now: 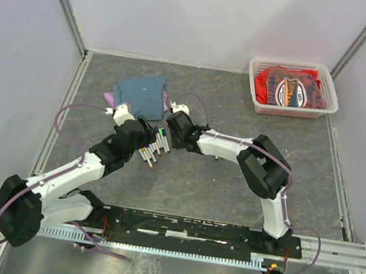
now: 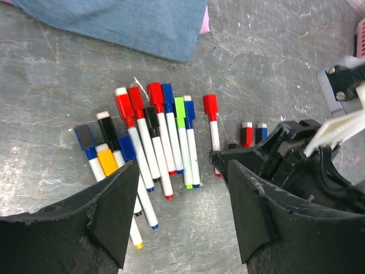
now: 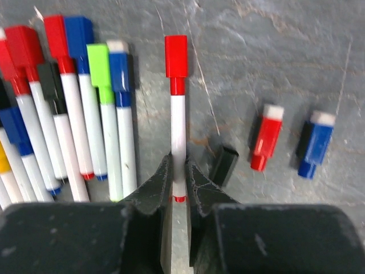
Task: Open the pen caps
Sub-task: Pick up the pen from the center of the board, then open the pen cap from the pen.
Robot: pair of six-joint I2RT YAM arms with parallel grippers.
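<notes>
Right gripper (image 3: 178,181) pinched a red marker (image 3: 178,123) by its white barrel near the tail, probably bracing it so the red cap (image 3: 175,56), still seated at the far end, could be pulled. Left gripper (image 2: 181,177) hovered wide open, empty, over the capped pens (image 2: 165,134) beyond.

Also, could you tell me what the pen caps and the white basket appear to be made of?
The pen caps look like moulded plastic, opaque with a slight sheen and crisp edges. The white basket seems plastic too, judging by its perforated lattice walls.
</notes>
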